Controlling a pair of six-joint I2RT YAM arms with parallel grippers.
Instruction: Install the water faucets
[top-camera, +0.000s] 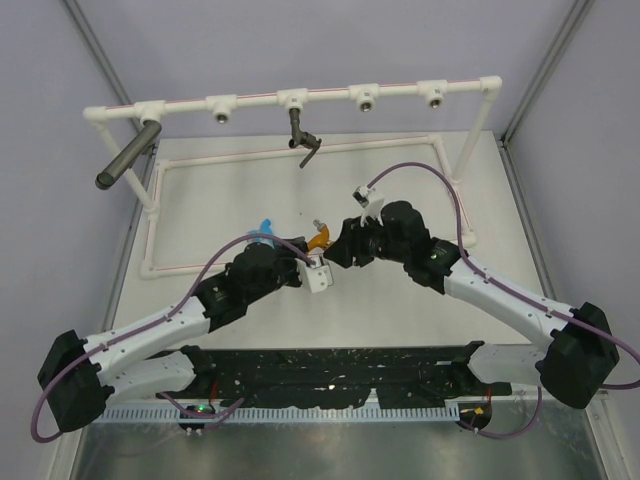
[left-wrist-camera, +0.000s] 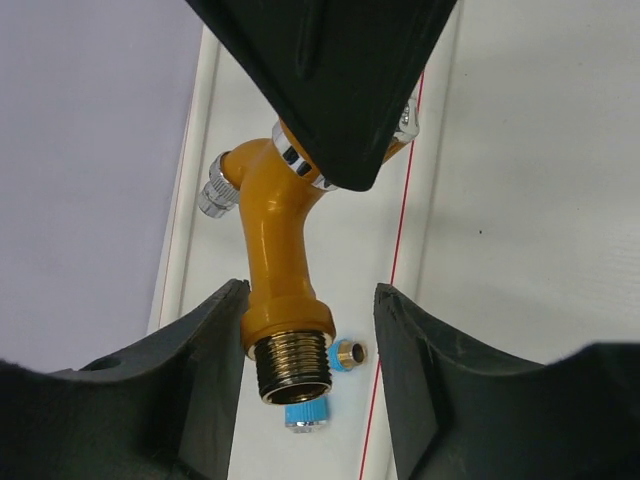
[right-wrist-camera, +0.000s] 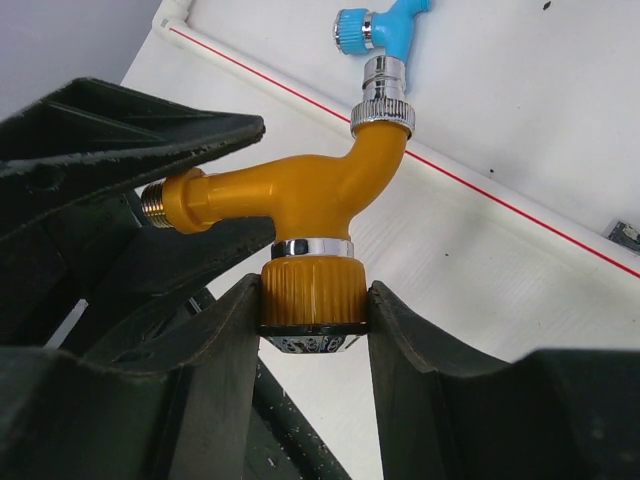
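The orange faucet (right-wrist-camera: 310, 185) is held above the table (top-camera: 230, 190), near its middle, where the two arms meet. It has a bent orange-gold body, a ribbed knob under a chrome ring, a chrome nozzle on the spout and a brass-coloured threaded end.

The right gripper (right-wrist-camera: 312, 300) is clamped on the ribbed knob, with both fingers pressed against it. The threaded end is set between the fingers of the left gripper (left-wrist-camera: 312, 290), whose jaws stand wider than the collar. One finger seems to touch the collar and a gap is seen on the other side, so no firm hold is shown there.

The blue faucet (right-wrist-camera: 385, 25) lies on the table just beyond the orange one. From above it is largely covered by the left arm. Its knob and body are shown plainly in the right wrist view, while in the left wrist view only a blue ribbed part and a small brass tip are seen past the threaded end. In that same view the orange knob is hidden by the right gripper.

From above the white pipe (top-camera: 330, 93) is seen, at the far side of the table with its row of sockets. A grey faucet (top-camera: 303, 140) hangs from the middle socket, and a dark cylinder (top-camera: 128, 155) juts from the left end.
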